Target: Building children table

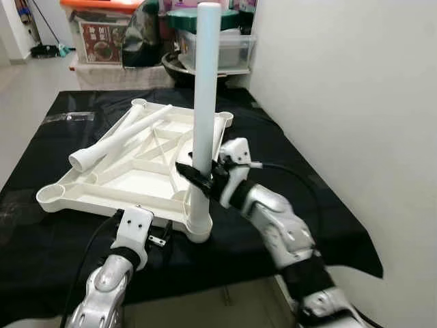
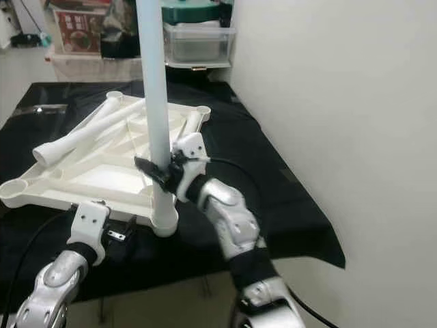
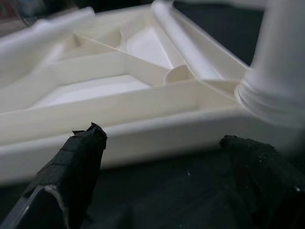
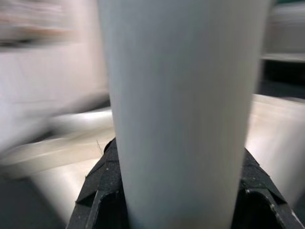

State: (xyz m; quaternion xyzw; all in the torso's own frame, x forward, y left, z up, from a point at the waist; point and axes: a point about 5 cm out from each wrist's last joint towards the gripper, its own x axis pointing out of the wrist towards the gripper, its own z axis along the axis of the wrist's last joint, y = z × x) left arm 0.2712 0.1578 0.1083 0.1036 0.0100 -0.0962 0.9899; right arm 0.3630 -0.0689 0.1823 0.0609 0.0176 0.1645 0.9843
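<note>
A white plastic tabletop lies upside down on the black-covered table. One white leg stands upright in its near right corner socket. My right gripper is shut on this leg partway up; the leg sits between the black fingers. Three loose white legs lie on the tabletop. My left gripper is open just in front of the tabletop's near edge, left of the socket, holding nothing.
A white wall runs close along the right side of the table. Behind the table stand storage boxes, a clear bin and a dark bowl. Bare floor lies to the left.
</note>
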